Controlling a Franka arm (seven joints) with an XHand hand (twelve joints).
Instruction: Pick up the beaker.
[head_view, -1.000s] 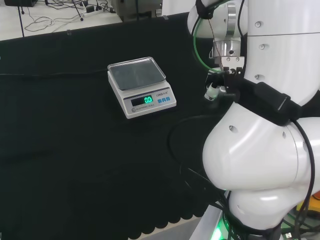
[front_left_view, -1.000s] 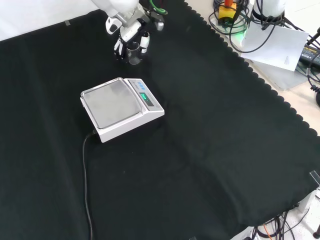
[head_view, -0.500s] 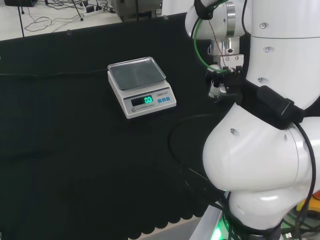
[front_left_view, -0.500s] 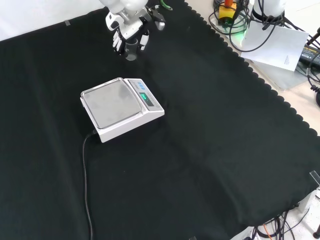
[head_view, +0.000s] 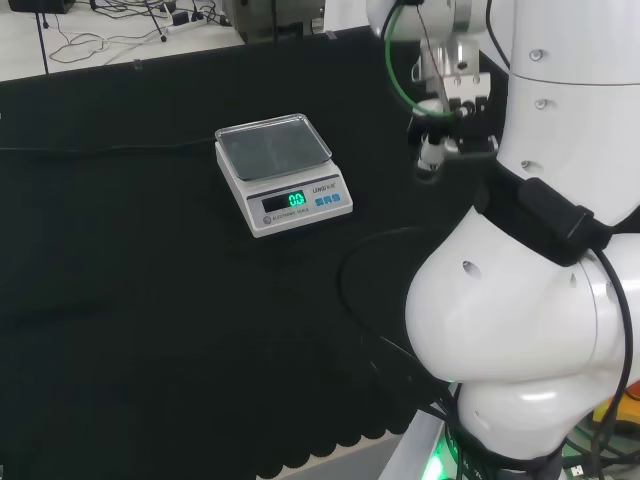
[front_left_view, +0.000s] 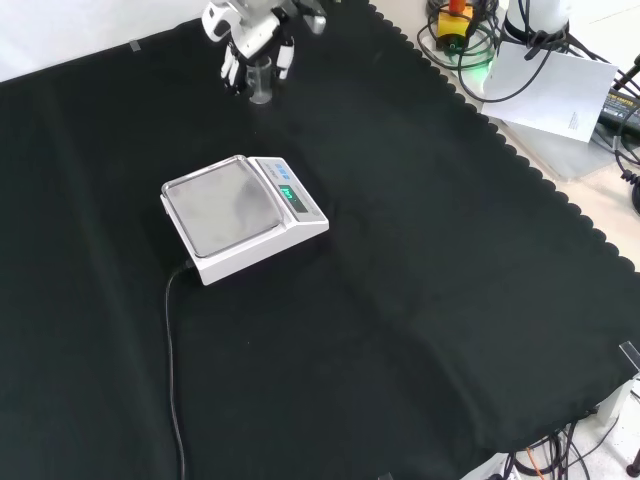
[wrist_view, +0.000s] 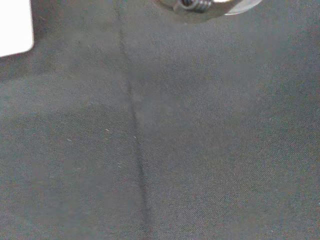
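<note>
A small clear beaker (front_left_view: 261, 82) hangs above the black cloth at the top of the front view, upright, between the curled fingers of my hand (front_left_view: 247, 35). The hand is shut on it, with fingertips on both sides of the glass. In the head view the hand (head_view: 436, 150) shows beside the white arm links, well above the cloth, to the right of the scale. The wrist view looks down on bare black cloth (wrist_view: 160, 140) with a crease.
A white digital scale (front_left_view: 240, 215) with a steel pan and lit display stands on the cloth below the hand in the front view; its cable (front_left_view: 172, 360) runs toward the near edge. The scalloped cloth edge (front_left_view: 520, 160) runs along the right.
The hand has risen with the beaker in it, moving up in both the front view and the head view. The scale has stayed put.
</note>
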